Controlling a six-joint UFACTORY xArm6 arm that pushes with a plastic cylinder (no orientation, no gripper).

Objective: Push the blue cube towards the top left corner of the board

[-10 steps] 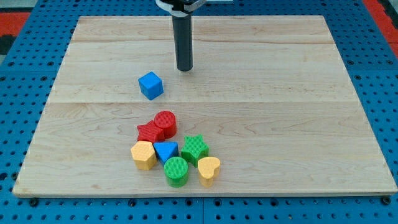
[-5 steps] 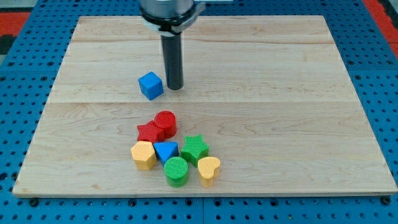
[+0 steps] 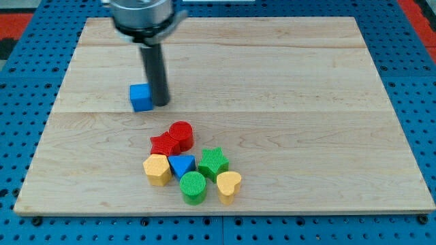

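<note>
The blue cube [image 3: 140, 97] sits on the wooden board [image 3: 286, 102], left of centre. My tip [image 3: 161, 103] stands right against the cube's right side, touching it. The dark rod rises from there to the view's top. The board's top left corner [image 3: 88, 20] lies up and to the left of the cube.
A cluster of blocks lies below the cube: a red cylinder [image 3: 181, 134], a red star [image 3: 163, 144], a yellow block [image 3: 157, 169], a blue triangle [image 3: 181, 165], a green star [image 3: 213, 162], a green cylinder [image 3: 193, 187] and a yellow heart [image 3: 229, 185].
My tip moved left to the blue cube's right side, then pushed it leftward. The cube has slid left by about its own width. The cluster has not moved.
</note>
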